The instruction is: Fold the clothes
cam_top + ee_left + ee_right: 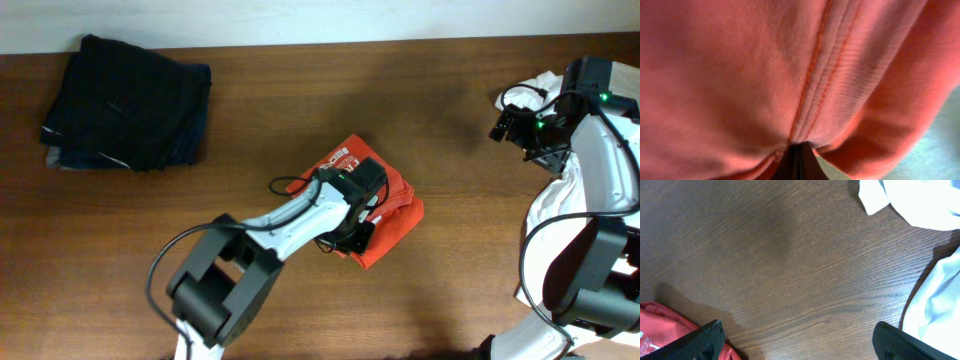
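Observation:
The orange-red T-shirt point(392, 222) lies folded into a small bundle at the table's middle, white lettering showing on its upper left part. My left gripper point(362, 196) rests on top of it. In the left wrist view its dark fingertips point(799, 161) are pressed together at the bottom edge, with orange-red fabric point(765, 75) and a seam gathering right at their tips. My right gripper point(503, 122) hovers far right over bare wood, jaws wide apart point(800, 345), nothing between them. A corner of the orange-red T-shirt point(660, 327) shows beside its left finger.
A dark folded stack point(130, 105) sits at the back left. White clothes point(560, 200) lie heaped at the right edge under the right arm, and white clothes point(912, 200) also reach into the right wrist view. The brown wooden table point(300, 100) runs between them.

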`<state>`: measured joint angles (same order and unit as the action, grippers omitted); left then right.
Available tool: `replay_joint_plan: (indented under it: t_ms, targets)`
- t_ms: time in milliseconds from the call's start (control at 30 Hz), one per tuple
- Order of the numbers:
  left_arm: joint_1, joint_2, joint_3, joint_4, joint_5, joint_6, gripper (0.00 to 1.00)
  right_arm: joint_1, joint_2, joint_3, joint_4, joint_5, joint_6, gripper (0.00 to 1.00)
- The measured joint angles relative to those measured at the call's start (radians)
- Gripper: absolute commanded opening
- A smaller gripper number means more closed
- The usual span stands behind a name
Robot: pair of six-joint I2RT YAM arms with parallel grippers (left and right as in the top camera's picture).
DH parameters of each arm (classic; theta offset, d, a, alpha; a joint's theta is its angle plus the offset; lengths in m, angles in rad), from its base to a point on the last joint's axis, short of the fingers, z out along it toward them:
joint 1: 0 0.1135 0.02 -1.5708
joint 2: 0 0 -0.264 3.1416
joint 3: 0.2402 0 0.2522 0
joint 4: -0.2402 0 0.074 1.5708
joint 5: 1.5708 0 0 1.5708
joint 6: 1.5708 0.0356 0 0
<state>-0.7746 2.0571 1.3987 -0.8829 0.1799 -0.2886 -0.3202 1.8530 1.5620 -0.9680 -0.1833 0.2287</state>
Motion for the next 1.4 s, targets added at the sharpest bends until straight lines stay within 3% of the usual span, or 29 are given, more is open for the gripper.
replay_joint_plan:
  t_ms: [167,267,300,400,533,633,800,900,1033,1100,1133,1167,1200,1267,1300,1400]
  targets:
    - [0.002,0.011,0.022,-0.030,-0.013,-0.004,0.01,0.000,0.000,0.000,-0.001,0.000,0.000,0.98]
    - [-0.002,-0.026,0.160,-0.111,-0.201,-0.004,0.02,0.000,0.000,0.000,-0.001,0.000,0.000,0.98]
    - [-0.002,-0.122,0.272,-0.108,-0.238,-0.004,0.01,0.000,0.000,0.000,-0.001,0.000,0.001,0.98]
    - [-0.002,-0.180,0.281,-0.090,-0.127,-0.004,0.00,0.000,0.000,0.000,-0.001,0.000,0.000,0.98]
    - [-0.042,0.053,0.174,-0.089,0.050,-0.003,0.01,0.000,0.000,0.000,-0.001,0.000,0.000,0.98]
    - [-0.093,0.098,0.173,-0.072,0.067,0.005,0.00,0.000,0.000,0.000,-0.001,0.000,0.000,0.99]
    - [-0.097,0.079,0.122,-0.100,-0.053,0.023,0.00,0.000,0.000,0.000,0.000,0.000,0.000,0.98]
    - [-0.063,0.069,0.093,-0.193,-0.322,0.039,0.00,0.000,0.000,0.000,-0.001,0.000,-0.001,0.98]
    - [0.176,0.094,0.105,-0.206,-0.545,0.062,0.00,0.000,0.000,0.000,-0.001,0.000,-0.001,0.98]
    - [0.218,0.106,0.277,-0.285,-0.465,0.085,0.01,0.000,0.000,0.000,0.000,0.000,0.000,0.98]
    - [0.230,0.095,0.375,-0.304,-0.416,0.103,0.11,0.000,0.000,0.000,-0.001,0.000,0.000,0.98]
    - [0.245,0.074,0.522,-0.339,-0.354,0.121,0.14,0.000,0.000,0.000,0.000,0.000,0.000,0.98]
    - [0.257,0.060,0.586,-0.353,-0.324,0.128,0.27,0.000,0.000,0.000,0.000,0.000,0.000,0.98]
    - [0.330,-0.005,0.722,-0.370,-0.223,0.139,0.66,0.000,0.000,0.000,-0.001,0.000,0.000,0.98]
    - [0.360,-0.016,0.723,-0.373,-0.205,0.146,0.73,0.000,0.000,0.000,-0.001,0.000,0.000,0.98]
    - [0.446,0.010,0.592,-0.344,-0.115,0.200,0.72,0.000,0.000,0.000,-0.002,0.000,0.000,0.98]
